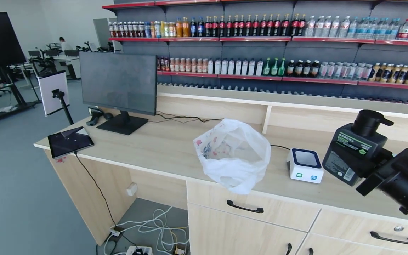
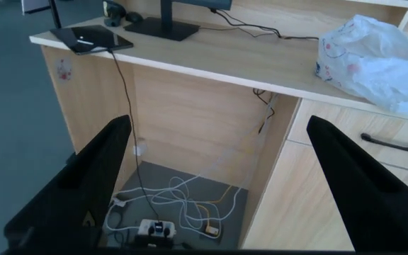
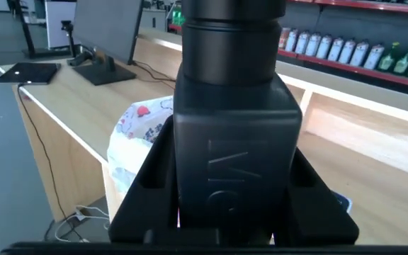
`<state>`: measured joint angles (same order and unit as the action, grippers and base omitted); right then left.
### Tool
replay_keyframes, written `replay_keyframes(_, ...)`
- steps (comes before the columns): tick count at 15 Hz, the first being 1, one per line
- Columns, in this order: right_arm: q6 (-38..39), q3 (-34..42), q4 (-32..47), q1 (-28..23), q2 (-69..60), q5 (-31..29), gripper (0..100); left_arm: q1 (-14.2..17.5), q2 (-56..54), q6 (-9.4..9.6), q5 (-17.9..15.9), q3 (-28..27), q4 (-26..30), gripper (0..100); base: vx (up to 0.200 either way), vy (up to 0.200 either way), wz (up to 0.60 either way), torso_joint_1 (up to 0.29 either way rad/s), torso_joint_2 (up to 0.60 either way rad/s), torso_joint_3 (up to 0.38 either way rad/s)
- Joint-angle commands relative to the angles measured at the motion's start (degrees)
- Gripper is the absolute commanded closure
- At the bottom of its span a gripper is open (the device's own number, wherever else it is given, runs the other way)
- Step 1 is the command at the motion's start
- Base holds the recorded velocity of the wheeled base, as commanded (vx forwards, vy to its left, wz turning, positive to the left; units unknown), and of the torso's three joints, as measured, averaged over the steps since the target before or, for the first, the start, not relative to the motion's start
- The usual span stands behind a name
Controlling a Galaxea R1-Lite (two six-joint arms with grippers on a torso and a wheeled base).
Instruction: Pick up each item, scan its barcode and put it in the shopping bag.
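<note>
In the head view the right fingers are closed on the squared body of a dark pump bottle, held in the air. The scanner sits on the table just beside and below the fingers. The shopping bag lies to the left of the scanner.

In the left wrist view the left fingers are spread wide with nothing between them, in front of the table and higher than its top. The bag is ahead of them.

In the right wrist view the bottle stands upright between the fingers, pinched on its flat sides, with the bag ahead.

The bottle looks rigid and smooth and is probably heavy if full. The flat body seems a safer hold than the pump head. The thin bag is soft and may sag shut.
</note>
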<state>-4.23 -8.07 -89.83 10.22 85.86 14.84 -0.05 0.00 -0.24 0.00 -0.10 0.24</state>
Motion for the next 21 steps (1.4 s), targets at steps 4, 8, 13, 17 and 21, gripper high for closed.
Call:
replay_keyframes(4,-0.1,0.2,-0.2,0.1,1.3,0.2,100,0.0,0.0,-0.02,0.0,0.0,0.0,0,0.0,0.0,0.6,0.085,-0.16,-0.072)
replay_keyframes(8,-0.1,-8.5,-0.2,2.1,10.6,0.2,100,0.0,0.0,-0.02,0.0,0.0,0.0,0,0.0,0.0,0.0,0.025,-0.05,-0.024)
replay_keyframes(13,0.2,-14.4,-0.2,6.2,18.4,0.2,100,0.0,0.0,-0.02,0.0,0.1,0.0,0,0.0,0.0,0.0,0.0,0.0,0.0)
replay_keyframes(17,0.5,-17.6,-0.2,6.2,22.4,0.2,100,0.0,0.0,-0.02,0.0,0.0,0.0,0,0.15,0.0,0.0,-0.002,0.0,0.004)
replay_keyframes(21,0.6,-20.1,-0.2,6.5,25.3,0.2,100,0.0,0.0,-0.11,0.0,0.0,0.0,0,0.05,0.0,0.0,-0.001,0.0,0.001)
